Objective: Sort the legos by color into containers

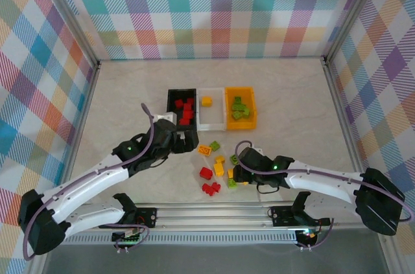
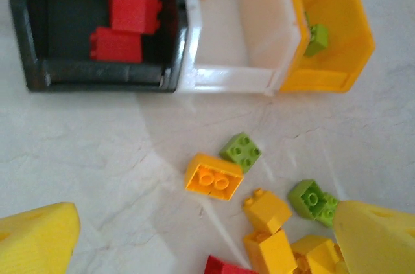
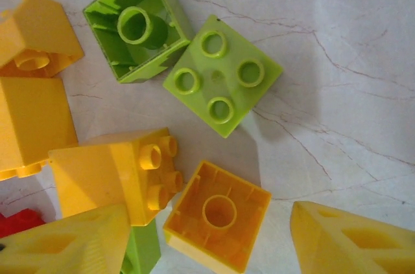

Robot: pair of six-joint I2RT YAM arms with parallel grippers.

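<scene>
Marble tabletop (image 1: 292, 92): red brick (image 2: 227, 266) cut off at frame edge. L gripper (image 2: 207, 228) wide open, empty; I see R gripper (image 3: 211, 235) half-open astride upturned orange brick (image 3: 217, 212), unclamped.

Three open-topped bins set touching in row: black bin (image 1: 171, 102), white bin (image 1: 212, 116), orange-yellow bin (image 1: 253, 102). Red bricks (image 1: 186, 109) piled in black bin. Single yellow brick (image 1: 207, 100) lodged in white bin. Green bricks (image 1: 240, 109) gathered in orange-yellow bin. Loose bricks (image 1: 217, 167) scattered on table just before bins, red, yellow-orange and lime green mixed. Overturned green brick (image 3: 133, 24) laid hollow side up, touching studs-up green brick (image 3: 222, 74). Overturned orange brick (image 3: 218, 212) near, hollow side up.
</scene>
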